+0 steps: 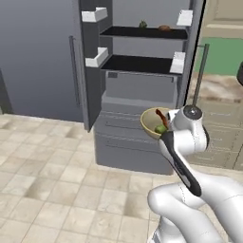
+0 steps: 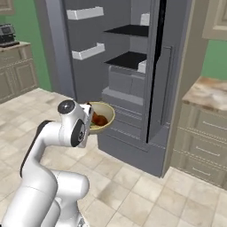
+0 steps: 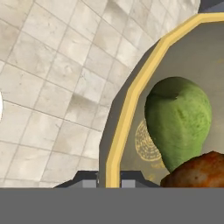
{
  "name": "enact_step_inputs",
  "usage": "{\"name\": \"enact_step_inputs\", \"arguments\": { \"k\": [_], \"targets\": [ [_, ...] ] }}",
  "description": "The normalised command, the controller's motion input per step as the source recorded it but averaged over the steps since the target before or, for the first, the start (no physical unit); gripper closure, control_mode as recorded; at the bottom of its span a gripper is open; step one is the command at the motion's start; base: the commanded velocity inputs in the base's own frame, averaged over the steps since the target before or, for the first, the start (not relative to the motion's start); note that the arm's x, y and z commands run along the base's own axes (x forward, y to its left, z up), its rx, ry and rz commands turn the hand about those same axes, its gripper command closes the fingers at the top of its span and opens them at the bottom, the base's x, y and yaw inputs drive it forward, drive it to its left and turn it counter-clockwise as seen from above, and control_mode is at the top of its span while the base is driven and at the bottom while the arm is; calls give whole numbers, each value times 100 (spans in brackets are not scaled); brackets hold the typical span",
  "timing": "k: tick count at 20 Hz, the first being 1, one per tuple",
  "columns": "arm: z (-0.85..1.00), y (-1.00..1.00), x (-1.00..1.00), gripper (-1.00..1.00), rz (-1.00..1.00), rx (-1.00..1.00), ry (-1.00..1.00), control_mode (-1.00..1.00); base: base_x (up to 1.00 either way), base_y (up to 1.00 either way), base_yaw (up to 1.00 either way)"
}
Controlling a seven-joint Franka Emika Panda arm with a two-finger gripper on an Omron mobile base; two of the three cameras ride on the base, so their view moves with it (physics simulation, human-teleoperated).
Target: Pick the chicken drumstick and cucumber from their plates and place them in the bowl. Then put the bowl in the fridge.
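The gripper [image 3: 109,180] pinches the bowl [image 3: 131,92] by its rim, cucumber [image 3: 179,120] and chicken drumstick [image 3: 197,170] inside

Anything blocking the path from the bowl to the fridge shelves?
Nothing visible. The bowl, held by the claw with cucumber and chicken drumstick inside, sits before the open fridge; its lower shelf looks bare.

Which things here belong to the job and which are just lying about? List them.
Job:
bowl, clamped at its rim by the gripper
cucumber and chicken drumstick, both in the bowl
fridge, door open

Lying about:
green item and brown item on the fridge's top shelf
coffee machine on a far counter
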Motion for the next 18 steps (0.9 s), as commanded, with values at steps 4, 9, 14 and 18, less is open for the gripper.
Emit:
{"name": "enact_step_inputs", "arguments": {
  "k": [4, 9, 14, 18],
  "targets": [
    [0, 0, 0, 100, 0, 0, 0, 100, 93, 12, 0],
    [0, 0, 0, 100, 0, 0, 0, 100, 91, 12, -4],
    [0, 0, 0, 100, 0, 0, 0, 100, 81, 26, -18],
    [0, 0, 0, 100, 0, 0, 0, 100, 67, 29, -39]
  ]
}}
